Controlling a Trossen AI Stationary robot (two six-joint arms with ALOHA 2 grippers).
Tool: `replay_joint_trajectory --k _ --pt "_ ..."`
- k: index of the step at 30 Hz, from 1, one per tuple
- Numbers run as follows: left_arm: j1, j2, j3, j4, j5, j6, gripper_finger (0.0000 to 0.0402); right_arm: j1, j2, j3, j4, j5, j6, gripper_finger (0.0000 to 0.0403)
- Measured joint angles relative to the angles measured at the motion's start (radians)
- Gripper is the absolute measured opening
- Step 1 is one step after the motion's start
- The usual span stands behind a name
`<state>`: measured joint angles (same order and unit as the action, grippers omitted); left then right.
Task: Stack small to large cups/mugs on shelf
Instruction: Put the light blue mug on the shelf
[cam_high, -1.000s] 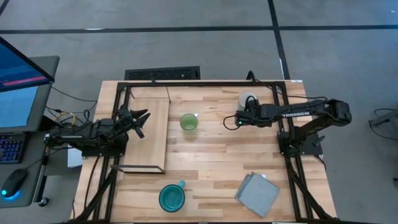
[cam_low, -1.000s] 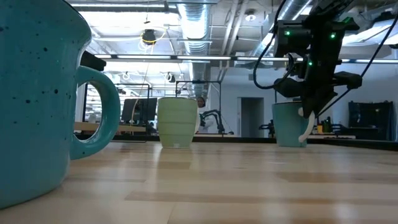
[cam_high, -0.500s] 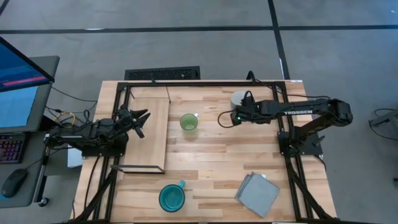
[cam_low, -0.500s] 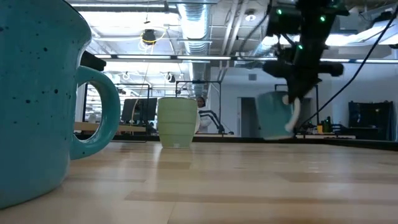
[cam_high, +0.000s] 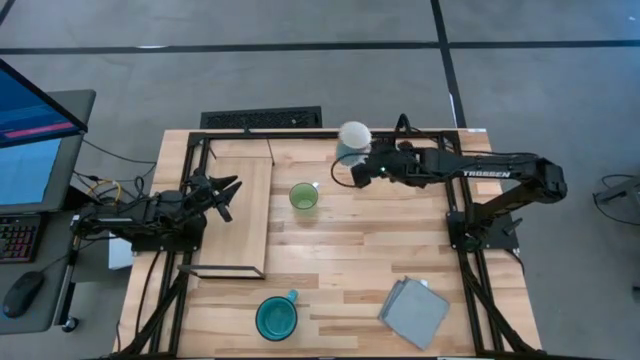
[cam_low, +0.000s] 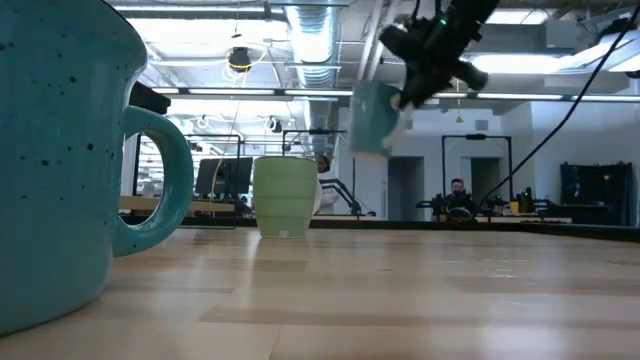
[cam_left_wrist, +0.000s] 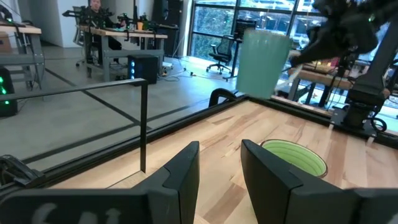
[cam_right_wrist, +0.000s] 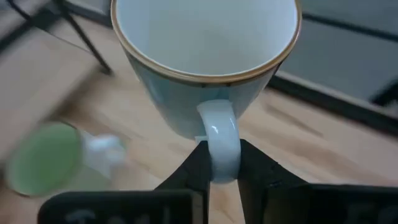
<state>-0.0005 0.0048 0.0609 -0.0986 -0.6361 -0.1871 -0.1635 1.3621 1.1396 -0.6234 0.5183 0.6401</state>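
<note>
Above the far middle of the table, my right gripper (cam_high: 358, 170) is clamped on the handle of the light blue-green mug (cam_high: 352, 137) and holds it clear of the wood. From the right wrist camera I see both fingers (cam_right_wrist: 194, 163) pinching the handle on either side, with the open mouth of the mug (cam_right_wrist: 205, 37) facing the lens. At table height the mug (cam_low: 375, 116) hangs in the air, tilted a little.

Just beside and nearer than the lifted mug, the green mug (cam_high: 303, 196) stands upright on the planks, mouth up, touching nothing. It shows in the low camera (cam_low: 285, 196) on the wood, and in the left wrist camera (cam_left_wrist: 294, 159) beyond my left fingers. The teal mug (cam_high: 277, 318) sits near the front edge, well apart from the others, its handle toward the far right; it fills the left of the low camera (cam_low: 70, 160).

My shelf (cam_high: 246, 215) lies along the left part of the table with no mug on it. My left gripper (cam_high: 226, 190) waits over its left edge, fingers (cam_left_wrist: 177, 177) spread a narrow way apart and holding nothing.

A grey cloth (cam_high: 414, 312) lies folded at the front right corner. Beyond the table I think a person (cam_low: 456, 192) sits at a desk, though that far off I can't be sure.
</note>
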Motion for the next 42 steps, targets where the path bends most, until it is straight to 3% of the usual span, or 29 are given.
replay_joint_trajectory --k 19,25,35,42 --pt "0.0 0.0 0.0 0.0 0.0 0.0 0.0099 0.048 0.001 0.032 0.33 -0.155 -0.158 0.0064" --pt "0.0 0.0 0.0 0.0 0.0 0.0 0.0098 0.08 0.076 0.039 0.422 -0.18 -0.185 0.0064" --pt "0.0 0.006 0.0 0.0 0.002 0.002 0.0098 0.114 0.335 0.288 0.413 -0.285 -0.323 0.0064" --pt "0.0 0.007 0.0 0.0 0.003 0.008 0.0098 0.11 0.521 0.522 0.291 -0.312 -0.428 0.0064"
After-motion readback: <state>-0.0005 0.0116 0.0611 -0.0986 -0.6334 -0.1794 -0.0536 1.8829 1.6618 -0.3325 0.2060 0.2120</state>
